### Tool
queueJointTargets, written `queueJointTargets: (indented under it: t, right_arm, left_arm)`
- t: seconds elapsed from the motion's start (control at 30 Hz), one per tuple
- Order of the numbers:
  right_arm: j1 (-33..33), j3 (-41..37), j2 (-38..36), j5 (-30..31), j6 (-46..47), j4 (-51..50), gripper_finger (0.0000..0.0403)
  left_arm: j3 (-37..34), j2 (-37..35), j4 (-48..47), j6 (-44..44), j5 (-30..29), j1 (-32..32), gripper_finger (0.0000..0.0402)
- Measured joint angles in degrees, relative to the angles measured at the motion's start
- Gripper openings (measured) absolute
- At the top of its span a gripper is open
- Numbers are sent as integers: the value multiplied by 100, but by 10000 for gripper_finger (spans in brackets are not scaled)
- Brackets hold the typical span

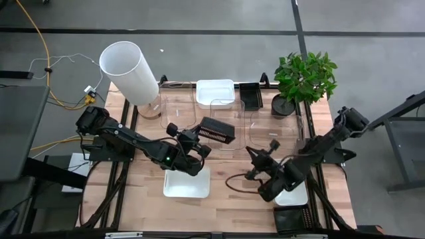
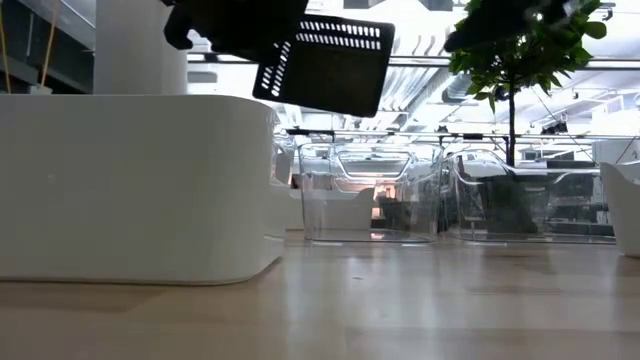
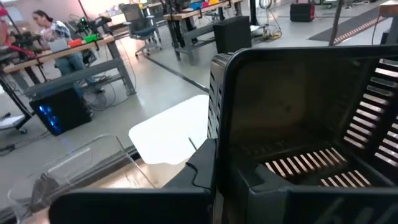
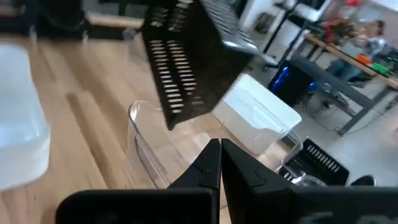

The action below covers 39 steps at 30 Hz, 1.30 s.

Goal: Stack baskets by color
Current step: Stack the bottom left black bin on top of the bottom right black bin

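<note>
The left gripper [image 1: 201,138], at frame centre, is clenched on a tilted black slotted basket [image 1: 217,131] held aloft. The right gripper [image 1: 255,164], lower right, is closed and empty.

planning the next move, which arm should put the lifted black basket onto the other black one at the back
Right, probably, after the left hands it over. The left gripper already holds the black slotted basket in the air, tilted. The right gripper is shut and empty; the back black basket sits beside the white basket.
</note>
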Motion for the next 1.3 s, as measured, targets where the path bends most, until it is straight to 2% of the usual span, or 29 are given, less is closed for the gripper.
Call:
queueJointTargets:
  t: [0.17, 0.33, 0.43, 0.63, 0.77, 1.0, 1.23, 1.3]
  right_arm:
    - [-89, -318, 18, 118, 1123, 114, 1]
    - [-275, -330, 18, 63, 961, 566, 30]
    - [-378, -330, 16, 10, 659, 995, 78]
    - [-643, -330, 16, 56, 515, 1540, 201]
    - [-850, -330, 66, 341, 515, 1783, 255]
    - [-1080, -332, 300, 560, 399, 2397, 270]
    - [-870, -335, 311, 440, -516, 3272, 270]
    - [-837, -335, 311, 225, -798, 3531, 270]
  left_arm:
    - [0, 0, -51, -172, 7, 2, 0]
    - [0, 2, -4, -223, 10, 4, 0]
    - [0, 2, -2, -326, 7, 9, 0]
    - [0, 2, 5, -464, -13, 9, 0]
    - [0, 2, 49, -493, -17, 9, 0]
    - [0, 2, 113, -489, -17, 9, 0]
    - [-2, 4, 95, -489, -136, 13, 0]
    - [-2, 4, 93, -489, -212, 12, 0]
